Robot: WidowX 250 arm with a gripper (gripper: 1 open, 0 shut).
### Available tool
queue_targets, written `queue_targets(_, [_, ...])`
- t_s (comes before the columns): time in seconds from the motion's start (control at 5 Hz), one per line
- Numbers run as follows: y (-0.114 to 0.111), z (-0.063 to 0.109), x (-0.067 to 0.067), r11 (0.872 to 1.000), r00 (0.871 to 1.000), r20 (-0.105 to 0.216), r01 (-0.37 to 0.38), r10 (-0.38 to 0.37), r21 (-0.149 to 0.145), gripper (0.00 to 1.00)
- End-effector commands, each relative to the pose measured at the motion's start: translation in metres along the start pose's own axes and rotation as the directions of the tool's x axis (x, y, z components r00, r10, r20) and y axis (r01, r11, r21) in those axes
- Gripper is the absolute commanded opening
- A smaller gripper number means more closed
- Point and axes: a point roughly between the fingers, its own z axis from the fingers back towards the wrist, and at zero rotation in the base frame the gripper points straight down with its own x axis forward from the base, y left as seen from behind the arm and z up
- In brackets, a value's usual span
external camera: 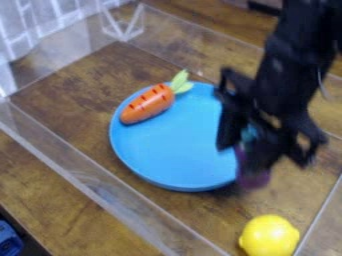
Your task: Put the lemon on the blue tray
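Left of centre I see the carrot (150,101) lying on the upper left rim of the blue tray (174,150), which fills mid-frame on the wooden table (67,100). To the right, my gripper (257,168) hangs blurred over the tray's right edge, claw drawn together and holding the purple eggplant. The lemon (270,236) sits on the table at lower right, off the tray.
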Motion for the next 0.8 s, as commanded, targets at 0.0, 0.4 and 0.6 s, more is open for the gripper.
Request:
queue_targets(0.0, [-0.009,0.006,0.007,1.000,0.997,0.082,0.010,-0.009,-0.013,1.00])
queue_targets(0.4, [-0.040,-0.023,0.010,0.995,0.990,0.103,0.101,-0.098,-0.026,1.00])
queue_targets(0.6, [-0.052,-0.042,0.012,0.988,0.983,0.106,0.154,-0.150,-0.032,1.00])
